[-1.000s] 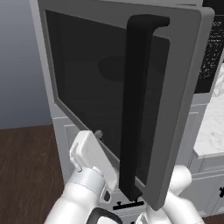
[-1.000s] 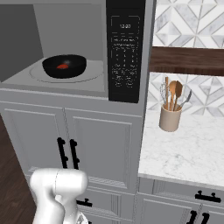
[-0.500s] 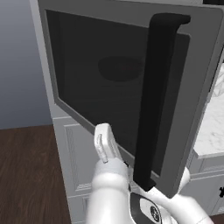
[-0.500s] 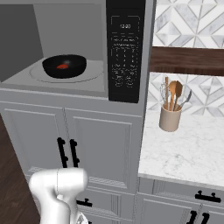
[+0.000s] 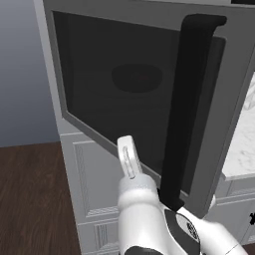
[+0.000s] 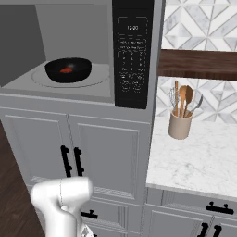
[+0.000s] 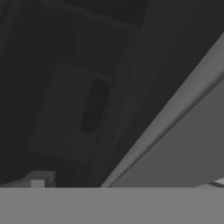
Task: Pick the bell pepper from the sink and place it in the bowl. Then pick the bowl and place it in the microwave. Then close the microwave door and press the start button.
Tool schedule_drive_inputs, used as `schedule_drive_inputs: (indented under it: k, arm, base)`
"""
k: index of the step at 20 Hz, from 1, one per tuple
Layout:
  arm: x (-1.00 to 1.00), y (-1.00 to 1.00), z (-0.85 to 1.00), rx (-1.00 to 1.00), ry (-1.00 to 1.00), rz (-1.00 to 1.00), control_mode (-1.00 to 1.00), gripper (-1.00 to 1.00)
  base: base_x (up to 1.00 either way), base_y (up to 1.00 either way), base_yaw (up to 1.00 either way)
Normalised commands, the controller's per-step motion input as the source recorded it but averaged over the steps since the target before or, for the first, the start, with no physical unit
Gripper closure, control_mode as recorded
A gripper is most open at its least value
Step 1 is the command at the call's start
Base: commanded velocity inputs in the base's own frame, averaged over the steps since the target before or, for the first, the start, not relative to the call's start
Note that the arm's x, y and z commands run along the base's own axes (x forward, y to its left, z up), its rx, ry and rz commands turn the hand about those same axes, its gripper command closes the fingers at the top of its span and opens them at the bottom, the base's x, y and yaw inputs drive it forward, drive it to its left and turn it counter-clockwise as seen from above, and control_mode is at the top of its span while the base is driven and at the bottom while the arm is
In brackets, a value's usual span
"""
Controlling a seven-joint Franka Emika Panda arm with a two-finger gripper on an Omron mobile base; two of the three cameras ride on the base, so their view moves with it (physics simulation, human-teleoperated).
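Left base: microwave door (image 5: 124, 94) half-swung, handle (image 5: 187, 104) vertical, arm's white link close below its lower edge. Right base: bell pepper (image 6: 66, 70) in bowl (image 6: 68, 69) on turntable inside microwave (image 6: 92, 51); utensil holder (image 6: 180, 125) on counter. Hand: dark door window right ahead, jaws spread wide, holding nothing

Utensil holder (image 6: 180, 125) with wooden spoons and whisk stands on marble counter (image 6: 194, 162); wooden shelf (image 6: 199, 65) above; grey cabinets (image 6: 102, 152) below.

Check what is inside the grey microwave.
The wide glossy black bowl sits on the round turntable, holding the small red bell pepper. The pepper's underside is hidden by the bowl.
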Motion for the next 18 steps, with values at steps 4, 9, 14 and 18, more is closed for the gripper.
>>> schedule_drive_inputs:
  k: [4, 9, 14, 18]
  arm:
    - [0.42, -0.35, 0.07, 0.41, 0.15, -0.17, -1.00, -1.00]
    - [0.34, -0.40, -0.12, 0.45, 0.10, -0.21, -1.00, -1.00]
    - [0.18, -0.77, 0.00, 0.49, 0.13, -0.12, -1.00, -1.00]
    - [0.16, -0.92, 0.00, 0.44, 0.08, -0.03, -1.00, -1.00]
  base:
    - [0.00, 0.00, 0.00]
    - [0.00, 0.00, 0.00]
    - [0.00, 0.00, 0.00]
    - [0.00, 0.00, 0.00]
